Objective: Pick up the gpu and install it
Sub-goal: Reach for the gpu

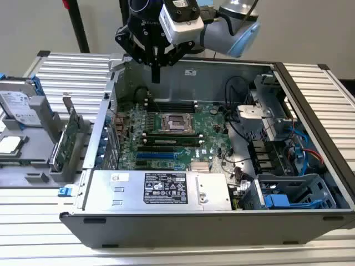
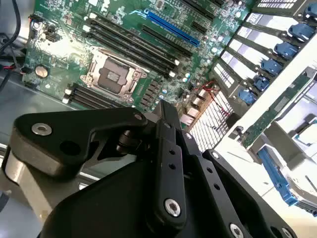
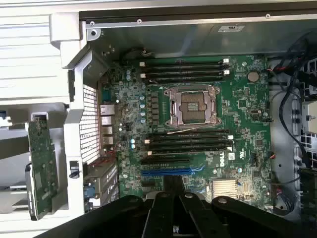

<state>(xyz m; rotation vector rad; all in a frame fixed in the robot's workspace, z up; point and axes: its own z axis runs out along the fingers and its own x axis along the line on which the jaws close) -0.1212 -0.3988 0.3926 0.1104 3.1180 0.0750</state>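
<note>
The gpu is a thin green card with a silver bracket. It stands on edge in a grey holder outside the open computer case, at the exterior view's left. It also shows as a green card beside the case wall in the first wrist view, and as a narrow green strip in the second wrist view. My gripper hangs above the rear wall of the case, over the motherboard, with its fingers together and nothing held. It is well away from the gpu. A blue card slot lies on the motherboard.
The case sits on a ribbed metal table, with a power supply box along its near side and cables and drive cages at the exterior view's right. A silver hard drive stands left of the gpu holder.
</note>
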